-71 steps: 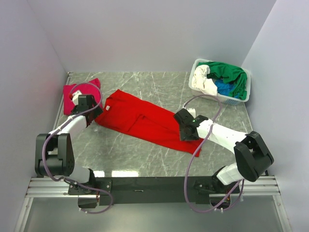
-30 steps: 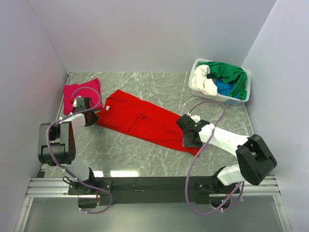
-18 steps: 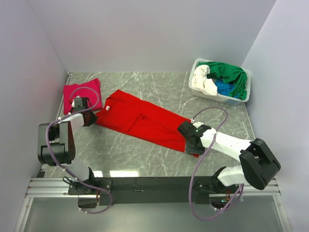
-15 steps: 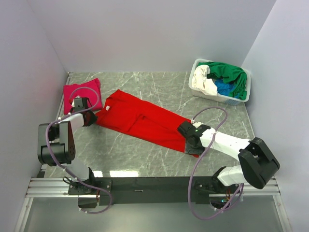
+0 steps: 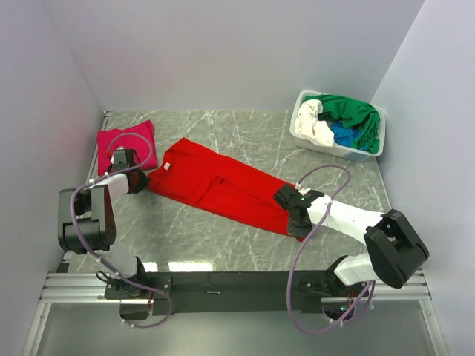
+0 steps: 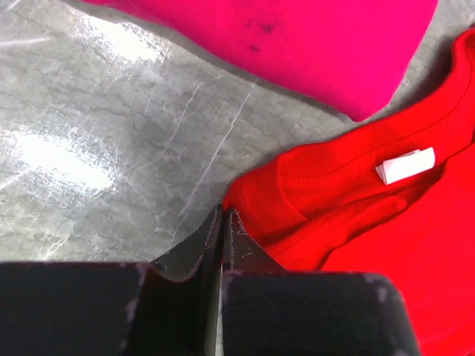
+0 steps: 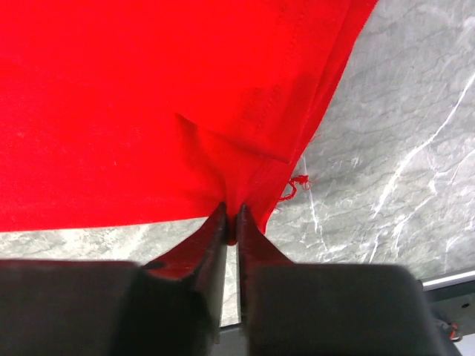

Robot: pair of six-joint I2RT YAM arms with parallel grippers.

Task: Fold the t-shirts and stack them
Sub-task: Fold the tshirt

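T-shirts, five by colour: one red t-shirt (image 5: 215,185) lies spread out slantwise across the middle of the tabletop (image 5: 223,248), its collar end toward the left edge and its hem toward the near right. One pink t-shirt (image 5: 126,137) sits folded in the far left corner, just beside the red collar without touching it. A green t-shirt (image 5: 352,111), a white t-shirt (image 5: 312,126) and a blue t-shirt (image 5: 343,136) are heaped in one white basket (image 5: 300,113) in the far right corner (how many lie underneath cannot be told).

There are two arms. The left gripper (image 6: 224,215) is clenched on the shoulder corner of the red t-shirt, near its white label (image 6: 404,165). The right gripper (image 7: 231,216) is clamped on the hem corner, the cloth puckering up into the jaws, a loose thread (image 7: 295,184) beside it. A purple cable (image 5: 320,172) loops over the right arm, above the bare tabletop between hem and basket.
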